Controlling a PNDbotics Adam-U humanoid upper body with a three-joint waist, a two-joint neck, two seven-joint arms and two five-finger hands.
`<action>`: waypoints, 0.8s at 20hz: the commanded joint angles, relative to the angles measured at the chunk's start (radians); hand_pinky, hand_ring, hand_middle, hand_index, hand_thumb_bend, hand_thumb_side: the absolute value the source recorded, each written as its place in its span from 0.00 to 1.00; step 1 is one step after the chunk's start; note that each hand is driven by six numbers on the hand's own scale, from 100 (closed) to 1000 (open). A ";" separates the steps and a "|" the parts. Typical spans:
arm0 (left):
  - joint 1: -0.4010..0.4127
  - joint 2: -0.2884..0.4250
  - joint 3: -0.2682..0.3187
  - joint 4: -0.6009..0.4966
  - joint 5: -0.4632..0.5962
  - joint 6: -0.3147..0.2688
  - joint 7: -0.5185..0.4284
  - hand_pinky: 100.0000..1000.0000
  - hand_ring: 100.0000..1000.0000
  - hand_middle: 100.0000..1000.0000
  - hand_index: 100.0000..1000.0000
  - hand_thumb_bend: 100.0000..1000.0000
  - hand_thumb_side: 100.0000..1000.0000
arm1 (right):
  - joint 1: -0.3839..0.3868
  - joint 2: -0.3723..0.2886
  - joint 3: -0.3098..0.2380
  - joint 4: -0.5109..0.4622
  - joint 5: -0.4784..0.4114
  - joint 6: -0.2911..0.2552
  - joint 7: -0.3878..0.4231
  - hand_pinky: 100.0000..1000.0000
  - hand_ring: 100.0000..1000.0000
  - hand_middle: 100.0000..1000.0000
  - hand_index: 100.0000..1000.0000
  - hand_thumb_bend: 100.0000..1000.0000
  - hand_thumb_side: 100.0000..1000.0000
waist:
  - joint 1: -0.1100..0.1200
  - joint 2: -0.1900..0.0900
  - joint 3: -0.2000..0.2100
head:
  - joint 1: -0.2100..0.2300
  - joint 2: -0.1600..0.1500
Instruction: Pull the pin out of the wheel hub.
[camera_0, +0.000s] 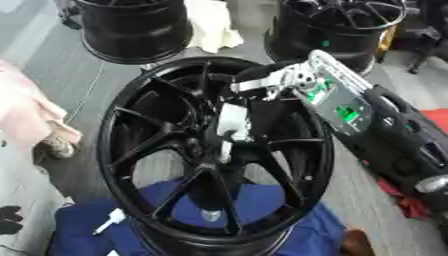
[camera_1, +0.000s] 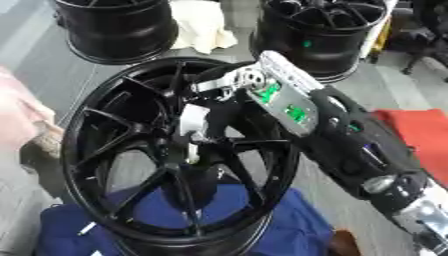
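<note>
The black wheel hub (camera_0: 214, 150) stands tilted on a blue cloth (camera_0: 289, 230). The right robot hand (camera_0: 234, 122) reaches from the right into the middle of the hub, and its fingers are closed around the white pin (camera_0: 225, 150) at the centre. The left robot hand (camera_0: 10, 220) is not in view; its state cannot be told. Two more black wheels (camera_0: 136, 30) stand behind.

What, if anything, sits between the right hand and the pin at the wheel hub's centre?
Nothing visible does. The right hand is already down at the centre of the wheel hub, its fingers around a pale thing there, apparently the pin. The spokes fan out to the sides and do not cross the hand's approach.
</note>
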 joint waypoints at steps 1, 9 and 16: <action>-0.007 0.022 -0.002 -0.014 -0.004 -0.092 -0.091 0.71 0.62 0.58 0.76 0.19 0.75 | -0.023 -0.021 -0.020 -0.028 0.016 0.000 -0.031 0.44 0.46 0.44 0.62 0.00 0.20 | 0.008 -0.011 -0.001 | -0.002 0.004; -0.006 0.022 -0.003 -0.011 -0.006 -0.094 -0.090 0.71 0.62 0.58 0.76 0.19 0.75 | -0.032 -0.039 -0.026 -0.084 0.004 -0.002 -0.089 0.32 0.35 0.33 0.50 0.00 0.16 | 0.008 -0.013 -0.001 | -0.005 0.005; -0.001 0.025 -0.004 -0.007 -0.009 -0.097 -0.090 0.71 0.62 0.58 0.76 0.19 0.75 | -0.077 -0.116 -0.048 -0.207 -0.099 0.039 -0.069 0.30 0.33 0.32 0.49 0.00 0.17 | 0.004 -0.019 -0.004 | -0.005 0.006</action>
